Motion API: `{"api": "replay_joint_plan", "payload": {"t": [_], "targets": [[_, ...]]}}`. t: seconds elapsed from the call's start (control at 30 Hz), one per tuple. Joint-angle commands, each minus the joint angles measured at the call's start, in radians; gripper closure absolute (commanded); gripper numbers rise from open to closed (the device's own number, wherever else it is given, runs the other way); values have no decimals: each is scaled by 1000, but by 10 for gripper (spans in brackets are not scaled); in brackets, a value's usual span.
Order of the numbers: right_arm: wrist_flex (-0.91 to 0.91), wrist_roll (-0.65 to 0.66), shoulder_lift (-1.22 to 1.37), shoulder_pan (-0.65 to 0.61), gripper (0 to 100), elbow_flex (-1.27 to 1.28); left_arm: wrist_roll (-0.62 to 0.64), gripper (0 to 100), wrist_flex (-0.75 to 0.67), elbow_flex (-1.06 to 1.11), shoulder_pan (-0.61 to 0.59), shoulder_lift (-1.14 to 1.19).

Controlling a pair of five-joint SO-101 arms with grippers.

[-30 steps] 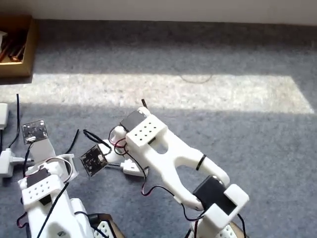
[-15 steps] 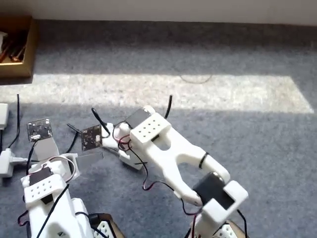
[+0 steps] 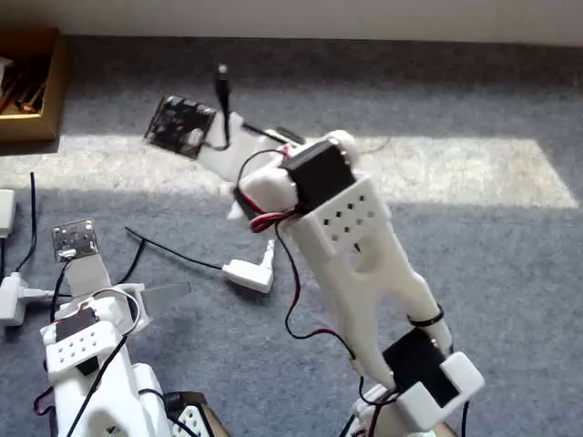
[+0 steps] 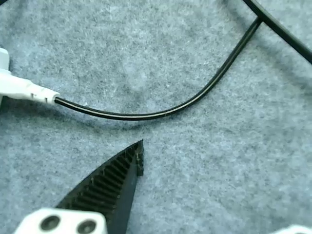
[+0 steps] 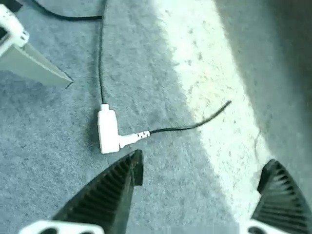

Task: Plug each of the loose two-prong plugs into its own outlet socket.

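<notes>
Jaws wide on both sides, the right arm (image 3: 355, 237) stretched high.
The right gripper (image 5: 195, 195) hangs spread above a plug (image 3: 250, 271) lying mid-carpet (image 3: 474, 273); the left gripper (image 3: 127, 287), also spread, sits low at the near-left corner, near a second plug (image 3: 11, 296).

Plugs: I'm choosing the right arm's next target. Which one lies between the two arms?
The white plug in the middle; the other plug lies far left, beyond the left arm.

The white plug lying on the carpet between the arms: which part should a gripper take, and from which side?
Take the white plug by its slim body, from straight above, jaws closing across the long sides. It lies flat on the carpet, and a cable leaves at one end, so the middle seems free.
</notes>
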Motion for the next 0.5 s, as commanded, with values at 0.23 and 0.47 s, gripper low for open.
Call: {"api": "replay_joint_plan", "payload": {"t": [0.23,0.47], "targets": [[-308,-293,-367,716,646,765,-295,437,425,-526,341,-2],[-680,-256,-909,734,646,1658,-471,454,526,-656,634,223]]}}
